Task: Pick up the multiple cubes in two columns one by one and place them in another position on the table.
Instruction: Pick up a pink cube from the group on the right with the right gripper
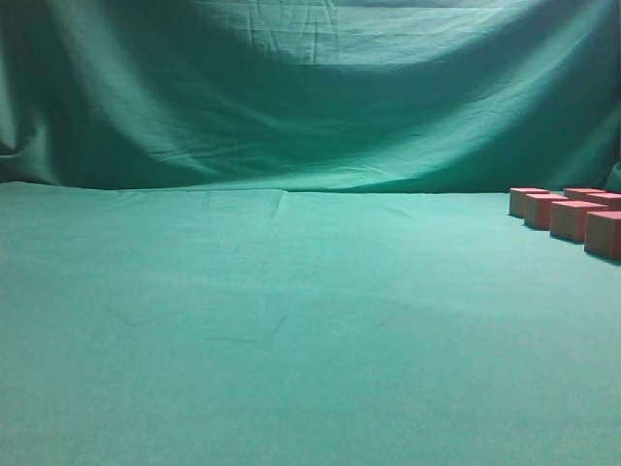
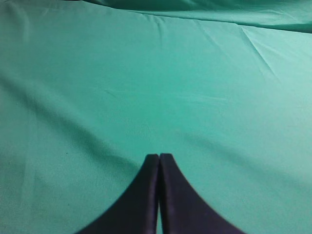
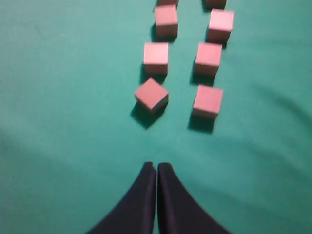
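Note:
Several pinkish-red cubes stand in two columns on the green table [image 3: 73, 122]. In the right wrist view the nearest left-column cube [image 3: 151, 94] is turned askew; the nearest right-column cube [image 3: 208, 101] sits square, with more cubes [image 3: 156, 53] behind. In the exterior view the cubes [image 1: 576, 219] sit at the far right edge of the table [image 1: 291, 320]. My right gripper [image 3: 156, 165] is shut and empty, short of the cubes. My left gripper [image 2: 159, 157] is shut and empty over bare cloth. Neither gripper shows in the exterior view.
A draped green cloth backdrop [image 1: 310, 87] hangs behind the table. The cloth on the table has slight creases [image 2: 253, 48]. Nothing else stands on the surface in view.

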You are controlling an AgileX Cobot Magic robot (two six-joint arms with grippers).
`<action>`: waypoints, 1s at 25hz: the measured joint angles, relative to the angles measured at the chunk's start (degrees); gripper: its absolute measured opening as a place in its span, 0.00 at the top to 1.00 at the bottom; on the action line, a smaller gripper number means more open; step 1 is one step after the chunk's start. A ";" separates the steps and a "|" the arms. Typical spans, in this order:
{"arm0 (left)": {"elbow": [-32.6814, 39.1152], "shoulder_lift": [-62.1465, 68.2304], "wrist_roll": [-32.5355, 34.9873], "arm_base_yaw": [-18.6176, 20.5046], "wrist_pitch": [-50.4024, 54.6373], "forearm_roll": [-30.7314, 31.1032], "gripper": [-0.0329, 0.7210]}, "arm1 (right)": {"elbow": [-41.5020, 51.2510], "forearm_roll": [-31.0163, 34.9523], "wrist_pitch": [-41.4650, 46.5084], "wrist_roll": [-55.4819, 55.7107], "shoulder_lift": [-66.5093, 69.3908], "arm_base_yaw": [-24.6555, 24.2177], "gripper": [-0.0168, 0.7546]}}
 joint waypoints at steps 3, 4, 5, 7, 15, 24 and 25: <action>0.00 0.00 0.00 0.00 0.00 0.00 0.96 | -2.10 1.70 3.25 -0.81 8.52 0.00 0.98; 0.00 0.00 0.00 0.00 0.00 0.00 0.96 | -2.59 2.11 3.50 -0.90 11.29 0.00 0.98; 0.00 0.00 0.00 0.00 0.00 0.00 0.96 | -3.14 2.47 3.71 -1.01 13.85 0.00 0.98; 0.00 0.00 0.00 0.00 0.00 0.00 0.96 | -4.46 2.68 3.43 -0.99 17.86 0.62 0.98; 0.00 0.00 0.00 0.00 0.00 0.00 0.96 | -7.31 -4.23 -5.39 -0.99 29.11 12.53 0.98; 0.00 0.00 0.00 0.00 0.00 0.00 0.96 | -7.41 -7.60 -9.86 -1.12 34.95 13.41 0.67; 0.00 0.00 0.00 0.00 0.00 0.00 0.96 | -7.41 -7.71 -10.39 -1.12 35.23 13.41 0.60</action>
